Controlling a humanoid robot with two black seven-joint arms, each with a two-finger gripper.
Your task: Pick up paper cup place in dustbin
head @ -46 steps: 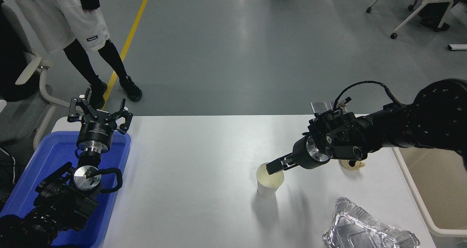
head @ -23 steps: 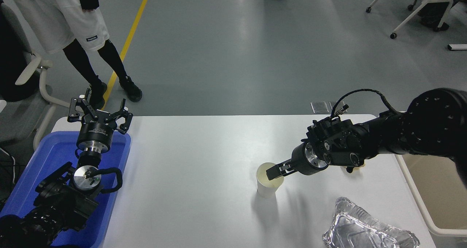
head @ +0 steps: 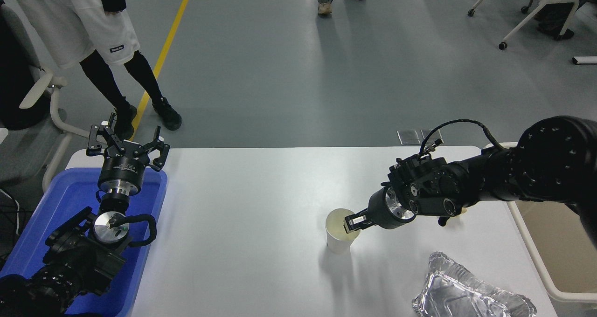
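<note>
A paper cup (head: 339, 231) stands upright on a white table (head: 242, 214) as the robot's right gripper (head: 353, 223) meets its right rim, one finger inside the mouth; the other finger is hidden. A crumpled silver foil tray (head: 466, 293) lies at the near right, and the beige dustbin (head: 555, 242) sits off the table's right edge. The left gripper (head: 126, 145), fingers spread, is parked over a blue bin (head: 60, 205) at left. On the floor beyond, a person (head: 93, 37) stands at far left.
</note>
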